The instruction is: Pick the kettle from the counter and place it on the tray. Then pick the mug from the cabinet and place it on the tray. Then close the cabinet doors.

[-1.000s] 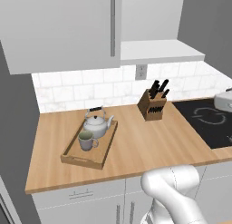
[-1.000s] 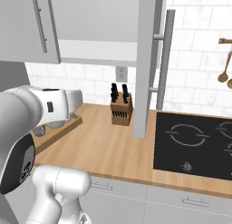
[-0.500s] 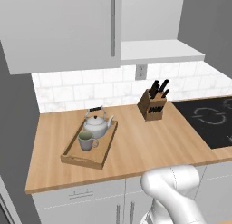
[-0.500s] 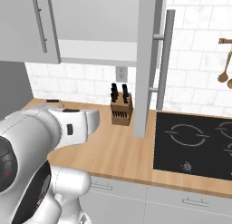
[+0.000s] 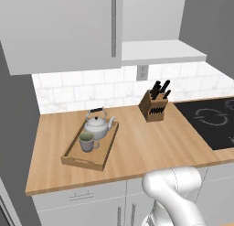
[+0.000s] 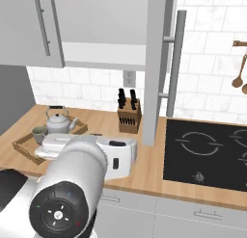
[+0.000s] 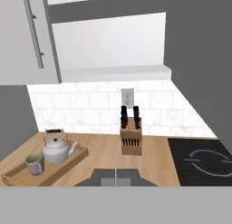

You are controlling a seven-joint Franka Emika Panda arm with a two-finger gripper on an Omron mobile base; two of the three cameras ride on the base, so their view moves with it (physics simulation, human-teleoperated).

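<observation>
The silver kettle (image 5: 97,125) and the grey-green mug (image 5: 86,142) both sit in the light-wood tray (image 5: 82,164) on the left of the counter (image 5: 151,147). The mug is in front of the kettle. Above them hangs the cabinet (image 5: 160,51), its white shelf floor (image 7: 113,73) bare. Its left door (image 5: 59,28) is shut. The right door (image 6: 155,63) stands open, edge-on, with its bar handle (image 6: 174,63) facing out. My gripper (image 7: 115,177) is shut on nothing. It hangs in front of the counter, aimed at the knife block and well back from the tray.
A wooden knife block (image 5: 153,106) stands against the tiled backsplash right of the tray. A black cooktop (image 5: 212,124) fills the counter's right end. Wooden utensils (image 6: 239,63) hang on the wall beyond it. White drawers (image 5: 82,202) run under the counter.
In the right base view my arm has swung from the left to low in the middle. The kettle, mug, tray and both doors have stayed put.
</observation>
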